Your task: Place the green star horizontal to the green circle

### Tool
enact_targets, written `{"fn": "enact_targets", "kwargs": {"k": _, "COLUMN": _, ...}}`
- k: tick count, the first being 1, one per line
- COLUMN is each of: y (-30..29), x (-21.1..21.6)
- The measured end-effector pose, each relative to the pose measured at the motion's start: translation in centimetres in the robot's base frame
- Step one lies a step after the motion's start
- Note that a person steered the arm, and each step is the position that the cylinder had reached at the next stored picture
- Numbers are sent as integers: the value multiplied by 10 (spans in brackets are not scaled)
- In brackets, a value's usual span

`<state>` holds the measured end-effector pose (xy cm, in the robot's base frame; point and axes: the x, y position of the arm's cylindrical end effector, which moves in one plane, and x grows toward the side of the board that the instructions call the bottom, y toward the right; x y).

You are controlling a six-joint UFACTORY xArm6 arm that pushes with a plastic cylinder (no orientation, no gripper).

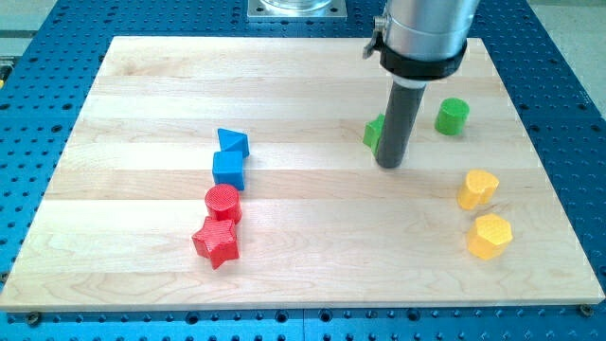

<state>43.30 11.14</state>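
The green star [373,132] lies on the wooden board [142,114] right of centre, mostly hidden behind the rod. The green circle [452,116] stands to the star's right, slightly higher in the view. My tip [389,164] rests on the board just below and right of the star, touching or nearly touching it. The rod rises from there to the grey arm at the view's top.
A blue triangle-like block [232,143] and blue cube [228,170] sit left of centre, with a red cylinder [223,202] and red star [217,242] below them. Two yellow blocks [478,188] [490,236] lie at the right.
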Motion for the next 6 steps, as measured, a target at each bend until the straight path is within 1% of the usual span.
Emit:
{"fn": "enact_targets", "kwargs": {"k": 1, "y": -2, "x": -10}}
{"fn": "enact_targets", "kwargs": {"k": 2, "y": -27, "x": -3}}
{"fn": "enact_targets", "kwargs": {"k": 3, "y": -55, "x": -33}}
{"fn": "enact_targets", "kwargs": {"k": 4, "y": -59, "x": -45}}
{"fn": "enact_targets", "kwargs": {"k": 6, "y": -20, "x": -45}}
